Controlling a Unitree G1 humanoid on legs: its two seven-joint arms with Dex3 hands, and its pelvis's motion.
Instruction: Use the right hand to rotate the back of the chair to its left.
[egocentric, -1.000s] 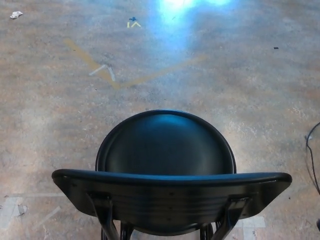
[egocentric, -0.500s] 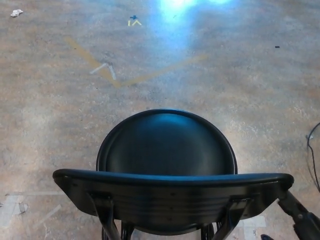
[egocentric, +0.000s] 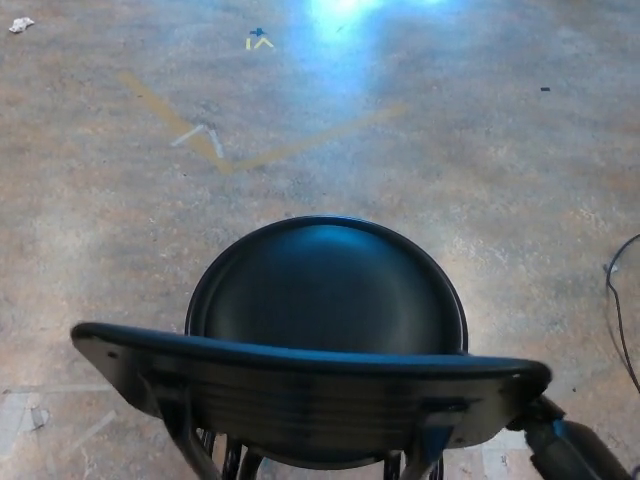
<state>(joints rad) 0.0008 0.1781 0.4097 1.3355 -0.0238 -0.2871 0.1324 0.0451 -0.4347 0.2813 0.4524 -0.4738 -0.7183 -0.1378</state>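
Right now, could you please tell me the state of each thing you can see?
Chair: upright, seat bare.
Backrest: nearest the camera, its left end a little higher in the picture than its right.
Right hand: at the backrest's right end, mostly out of view; grip cannot be told.
Left hand: not in view.
Cable: loose on the floor, right of the chair.

Cool, bluish light falls from ahead, leaving a bright glare patch (egocentric: 345, 25) on the concrete floor (egocentric: 480, 180) at the top edge. The chair (egocentric: 330, 300) seat carries a soft blue sheen (its backrest and the right hand (egocentric: 570, 450) look slightly blurred). Overall exposure is moderate, the corners dimmer
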